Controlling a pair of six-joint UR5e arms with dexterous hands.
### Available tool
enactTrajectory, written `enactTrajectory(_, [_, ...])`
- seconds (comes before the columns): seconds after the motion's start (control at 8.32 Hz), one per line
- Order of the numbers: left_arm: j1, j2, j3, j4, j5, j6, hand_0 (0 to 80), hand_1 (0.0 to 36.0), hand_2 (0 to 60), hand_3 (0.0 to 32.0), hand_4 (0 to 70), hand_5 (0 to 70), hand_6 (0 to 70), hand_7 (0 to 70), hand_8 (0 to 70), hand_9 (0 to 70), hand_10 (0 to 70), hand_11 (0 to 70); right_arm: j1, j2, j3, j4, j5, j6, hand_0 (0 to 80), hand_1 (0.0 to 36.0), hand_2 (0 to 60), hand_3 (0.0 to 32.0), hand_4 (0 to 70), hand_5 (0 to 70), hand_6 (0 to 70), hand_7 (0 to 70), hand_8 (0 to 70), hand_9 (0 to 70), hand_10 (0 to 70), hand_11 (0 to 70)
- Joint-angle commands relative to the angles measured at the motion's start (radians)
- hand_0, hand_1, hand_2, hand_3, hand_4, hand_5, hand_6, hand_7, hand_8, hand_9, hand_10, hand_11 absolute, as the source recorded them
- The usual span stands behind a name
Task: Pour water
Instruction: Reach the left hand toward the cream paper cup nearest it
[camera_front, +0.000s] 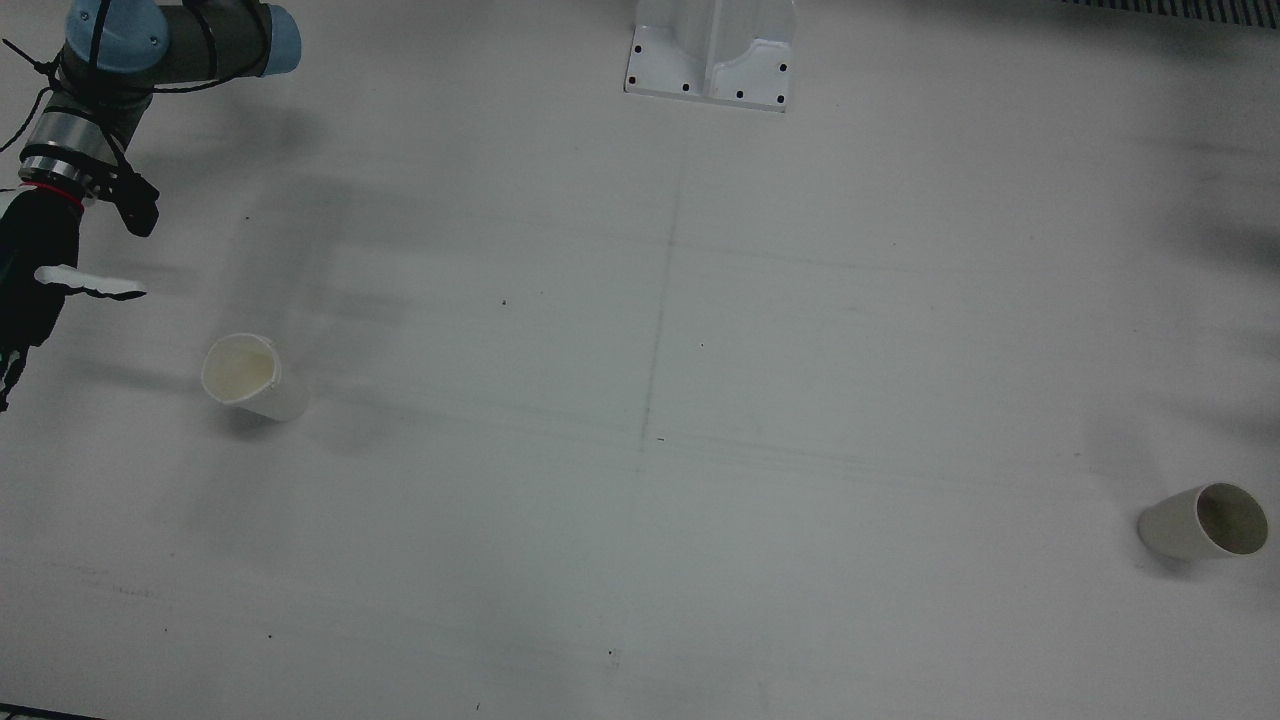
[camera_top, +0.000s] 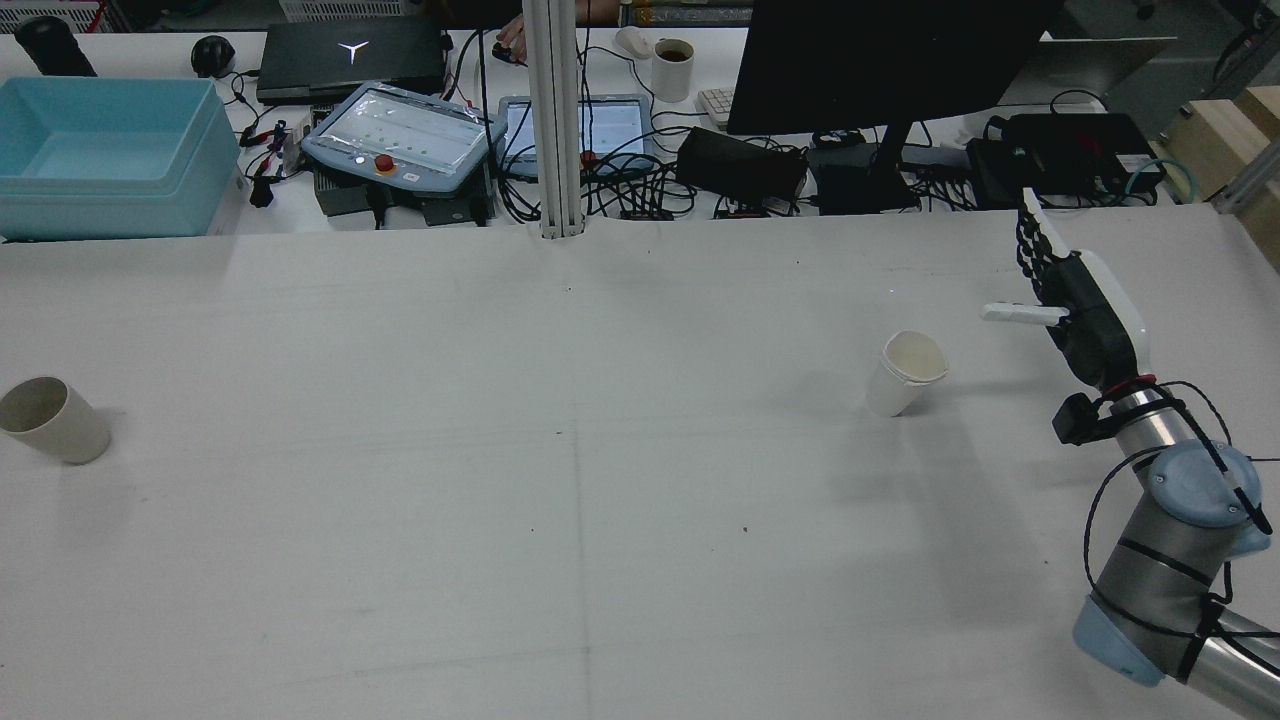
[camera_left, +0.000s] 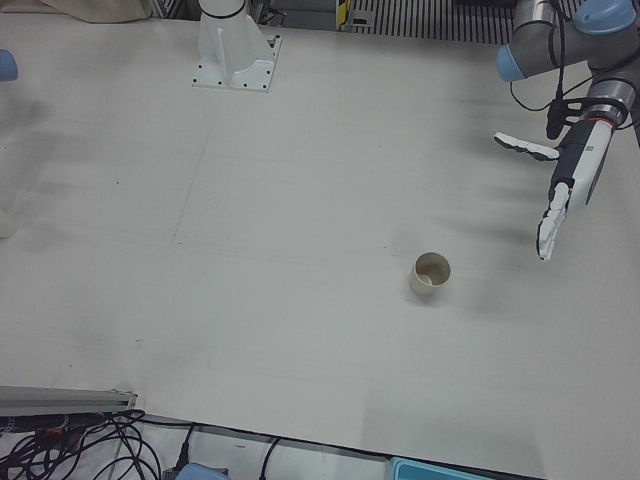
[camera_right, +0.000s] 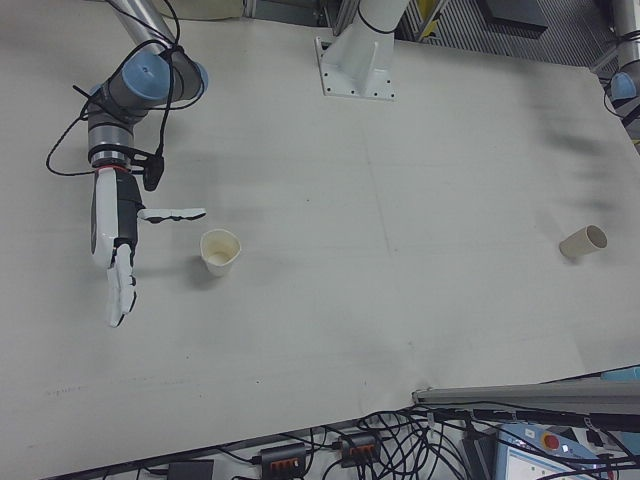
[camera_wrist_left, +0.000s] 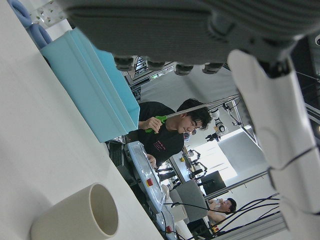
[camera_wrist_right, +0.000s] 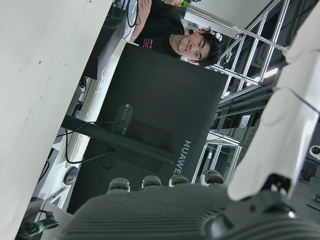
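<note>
Cups stand well apart on the white bench (camera_top: 600, 560) — a white paper cup (camera_top: 905, 372) upright near the right robot hand (camera_top: 1075, 310), a beige cup (camera_top: 50, 418) upright at the far left side near the left robot hand (camera_left: 570, 190). Both robot hands hang released, fingers spread, holding nothing, neither touching its cup.

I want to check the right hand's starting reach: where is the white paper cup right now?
In the rear view the white paper cup stands upright on the table's right half, just left of the open right hand, which is apart from it.
</note>
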Motion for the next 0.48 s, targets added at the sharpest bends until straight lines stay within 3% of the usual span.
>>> enactTrajectory(0.0, [0.014, 0.013, 0.036, -0.07, -0.001, 0.087, 48.0, 11.9, 0.0, 4.4, 0.0, 4.8, 0.2, 0.0, 0.0, 0.0, 0.5, 2.3, 0.015, 0.013, 0.045, 0.002, -0.005, 0.004, 47.4, 14.5, 1.7, 4.4, 0.0, 2.8, 0.0, 0.0, 0.0, 0.0, 0.0, 0.0])
enactTrajectory(0.24, [0.069, 0.012, 0.057, -0.074, -0.001, 0.118, 47.9, 11.9, 0.0, 5.4, 0.0, 4.4, 0.0, 0.0, 0.0, 0.0, 0.3, 2.1, -0.033, 0.004, 0.149, -0.004, -0.002, 0.003, 47.5, 14.6, 1.9, 4.4, 0.0, 3.3, 0.0, 0.0, 0.0, 0.0, 0.0, 0.0])
enactTrajectory(0.36, [0.097, 0.004, 0.086, -0.109, -0.007, 0.149, 47.8, 12.4, 0.0, 8.0, 0.0, 3.6, 0.0, 0.0, 0.0, 0.0, 0.9, 2.8, -0.031, 0.004, 0.153, -0.004, -0.002, 0.004, 47.6, 14.6, 1.0, 7.2, 0.0, 3.4, 0.0, 0.0, 0.0, 0.0, 0.0, 0.0])
